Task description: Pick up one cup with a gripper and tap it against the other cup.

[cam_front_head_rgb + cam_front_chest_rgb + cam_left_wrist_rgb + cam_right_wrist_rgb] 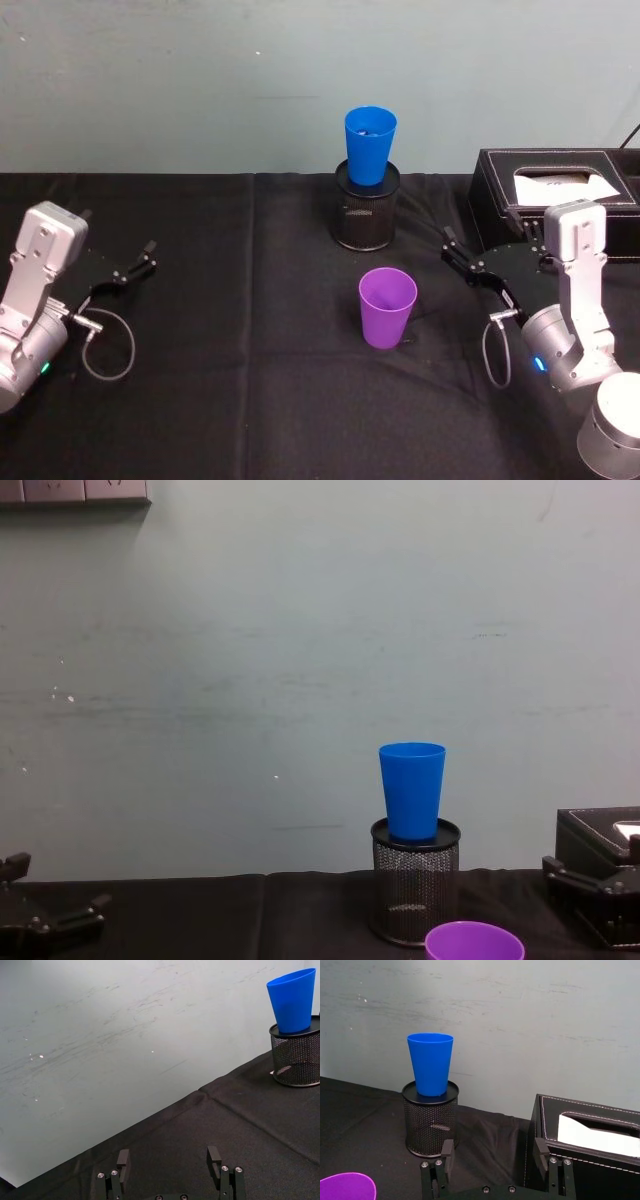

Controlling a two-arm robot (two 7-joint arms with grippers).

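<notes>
The purple cup stands upright, mouth up, on the black tablecloth near the middle of the table, with nothing touching it. Behind it, toward the wall, the blue cup sits upright with its base resting on the flat top of a black wire-mesh pen pot, so it rises well above the purple one.

To the right of the purple cup, the right gripper hovers low over the cloth, its two black fingers spread apart and holding nothing, pointed toward the cups. Just behind it sits a black leather tissue box with a white tissue showing.

Far over at the table's left side, the left gripper rests parked, fingers apart and empty.
</notes>
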